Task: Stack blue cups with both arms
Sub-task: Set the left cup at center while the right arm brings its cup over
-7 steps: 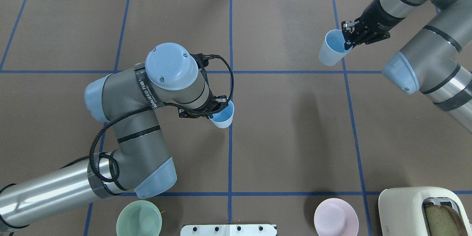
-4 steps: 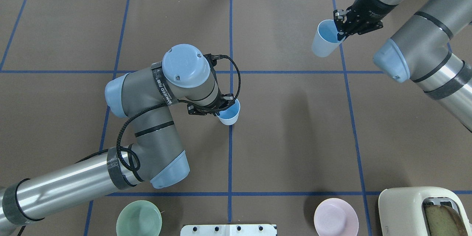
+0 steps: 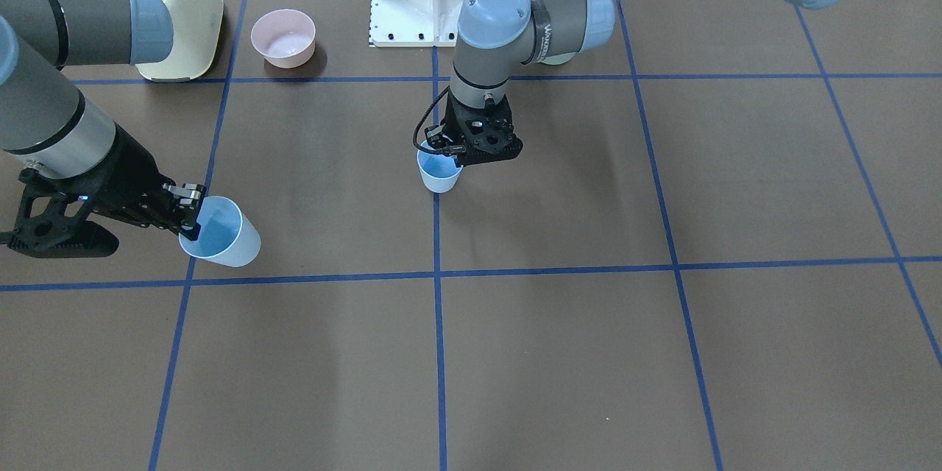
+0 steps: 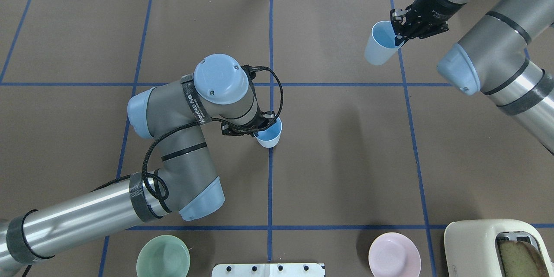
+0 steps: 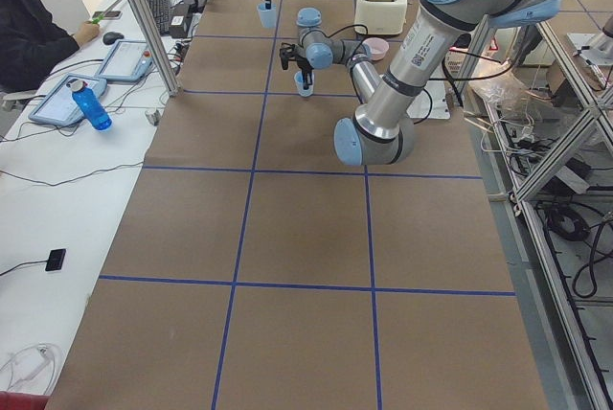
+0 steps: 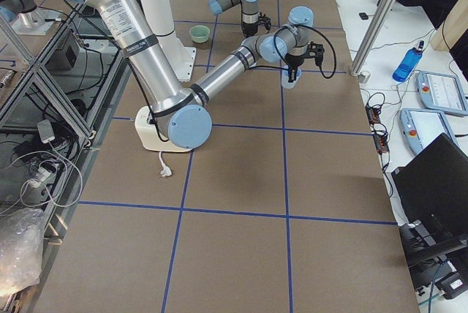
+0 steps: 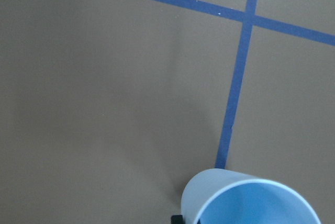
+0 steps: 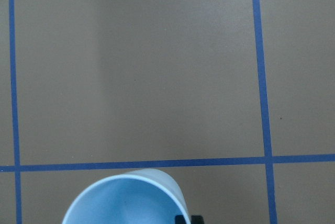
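Two pale-blue cups are in view. My left gripper (image 4: 261, 125) is shut on the rim of one blue cup (image 4: 269, 134), upright and low over the table's centre line; I cannot tell whether it touches the table. It also shows in the front view (image 3: 439, 174) and the left wrist view (image 7: 246, 200). My right gripper (image 4: 400, 37) is shut on the rim of the other blue cup (image 4: 380, 50), tilted and held above the far right of the table. That cup also shows in the front view (image 3: 221, 232) and the right wrist view (image 8: 125, 200). The cups are far apart.
A green bowl (image 4: 163, 257) and a pink bowl (image 4: 394, 254) stand on either side of the white base mount (image 4: 268, 269) at the near edge. A cream toaster (image 4: 497, 246) with a bread slice is at the near right. Blue tape lines grid the brown table cover.
My left arm has swung right, carrying its cup a little right and lower. My right arm has moved its cup farther away and slightly left. Both grips held.
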Controlling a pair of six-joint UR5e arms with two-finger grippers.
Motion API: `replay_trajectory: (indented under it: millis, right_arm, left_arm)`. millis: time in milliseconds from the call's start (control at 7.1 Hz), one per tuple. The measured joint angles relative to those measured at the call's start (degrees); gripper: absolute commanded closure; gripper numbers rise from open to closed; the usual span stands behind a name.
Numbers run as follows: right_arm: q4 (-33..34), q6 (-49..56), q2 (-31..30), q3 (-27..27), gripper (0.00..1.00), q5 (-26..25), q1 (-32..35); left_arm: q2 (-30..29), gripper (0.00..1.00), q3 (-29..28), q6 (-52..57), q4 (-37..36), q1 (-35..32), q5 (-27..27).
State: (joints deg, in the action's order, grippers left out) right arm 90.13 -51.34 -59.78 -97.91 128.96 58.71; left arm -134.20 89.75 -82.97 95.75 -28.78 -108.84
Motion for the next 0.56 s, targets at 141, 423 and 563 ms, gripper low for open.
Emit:
replay_trajectory:
  millis: [141,423,563]
  right_arm:
    - [0.0,0.0,0.0,0.0,1.0,0.0,0.0]
    - [-0.1,0.0,0.0,0.0,1.0,0.1,0.0]
    - [-0.1,0.0,0.0,0.0,1.0,0.1,0.1]
  left_arm:
    - [0.0,1.0,-0.1,0.0,0.0,0.2,0.4]
    - [0.1,0.64,-0.1,-0.1,0.0,0.8,1.3]
    - [0.1,0.48,0.0,0.0,0.2,0.9,1.4]
